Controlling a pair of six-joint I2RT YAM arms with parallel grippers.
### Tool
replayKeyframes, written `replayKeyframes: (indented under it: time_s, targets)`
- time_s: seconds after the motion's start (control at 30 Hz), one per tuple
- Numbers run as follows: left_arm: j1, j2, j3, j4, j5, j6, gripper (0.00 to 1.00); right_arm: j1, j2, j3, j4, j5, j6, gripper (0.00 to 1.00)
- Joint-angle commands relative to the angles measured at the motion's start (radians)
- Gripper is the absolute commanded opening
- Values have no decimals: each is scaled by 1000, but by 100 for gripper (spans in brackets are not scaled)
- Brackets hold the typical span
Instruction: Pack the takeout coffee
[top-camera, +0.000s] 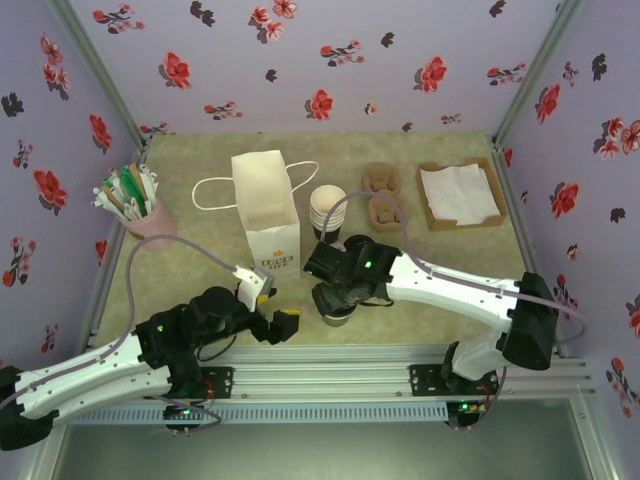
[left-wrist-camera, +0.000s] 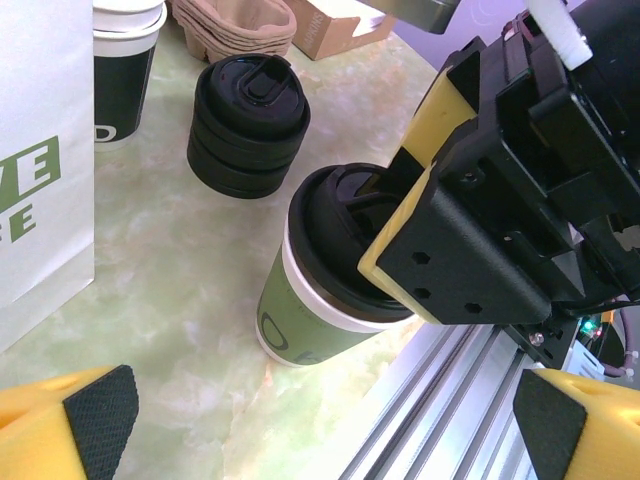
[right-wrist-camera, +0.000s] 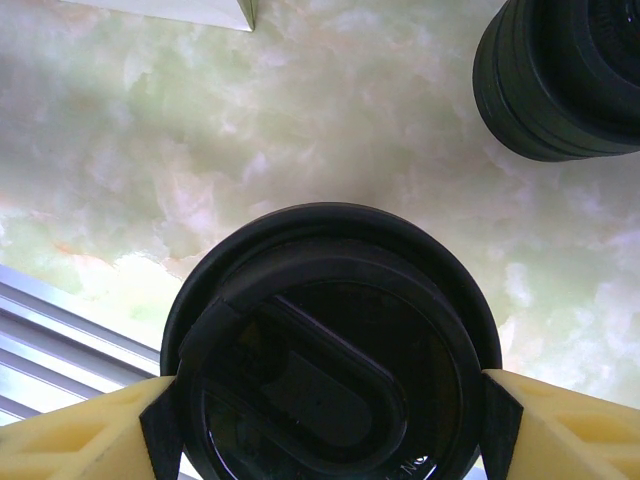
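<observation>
The cup (left-wrist-camera: 310, 300) is found on the table (left-wrist-camera: 200, 300) near the front rail (left-wrist-camera: 440, 400), with its lid (right-wrist-camera: 330, 340) on. Whether its bottom rests fully on the table cannot be told. The right gripper (right-wrist-camera: 330, 415) is closed on the lid from both sides, and its pads (right-wrist-camera: 160, 425) are pressed against the rim. The paper wall below is not gripped at all.

The main risk is judged to come from this hold. If the cup is lifted by the lid alone, the lid may be pulled off and the cup may drop, fall over or roll towards the rail. If the lid is squeezed harder, it may be bent and pop loose.

The lid stack (left-wrist-camera: 245, 125) stands near, behind the cup, and could be knocked by a low sideways move. The bag (top-camera: 265, 215) stands upright further back to the left and is much taller than the cup. If the cup is not raised well above the bag's top edge, the bag may be hit, pushed over or crushed.

The left gripper (left-wrist-camera: 320, 430) is held wide apart, with nothing in it, just to the left of the cup. A crossing of the two arms could cause a collision.
</observation>
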Motion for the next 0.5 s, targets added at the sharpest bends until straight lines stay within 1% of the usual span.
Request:
replayKeyframes:
  time_s: [0.0,0.47]
  targets:
    - [10,-9,-9,34,-21,-2,100,9,5,6,-4,8,-1,75]
    - [12,-4,-12,41,-21,1,100,8,17,-8,20,-11,-2,74]
